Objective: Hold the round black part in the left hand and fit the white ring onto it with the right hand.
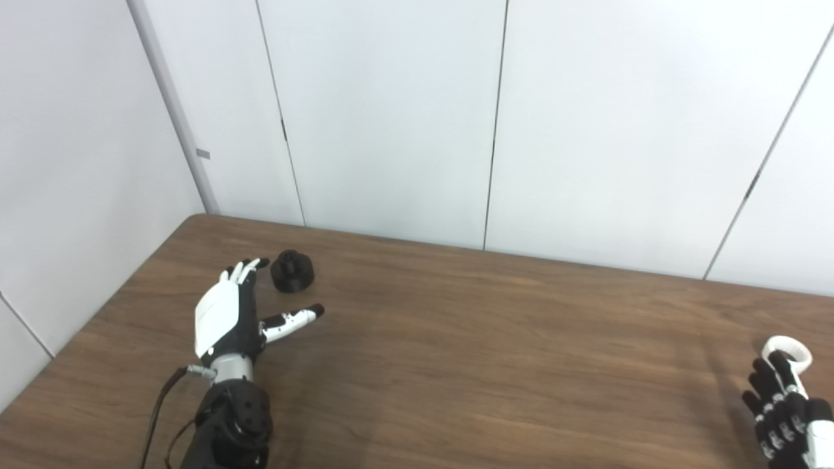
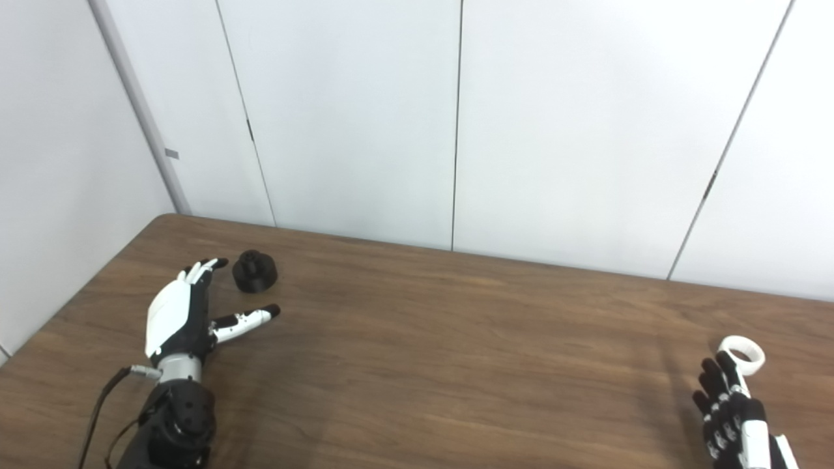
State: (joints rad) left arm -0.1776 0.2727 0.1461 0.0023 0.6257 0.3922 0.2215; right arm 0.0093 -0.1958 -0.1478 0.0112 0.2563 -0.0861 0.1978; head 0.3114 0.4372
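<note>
The round black part stands on the brown table at the far left. My left hand is open, fingers stretched toward the part, fingertips just left of it and thumb spread below it; it holds nothing. The white ring lies on the table at the right. My right hand is open just below the ring, with a fingertip over the ring's near edge; whether it touches is unclear. In the right eye view the part, ring, left hand and right hand show the same.
White wall panels rise behind the table's far edge and along its left side. A black cable runs from my left wrist.
</note>
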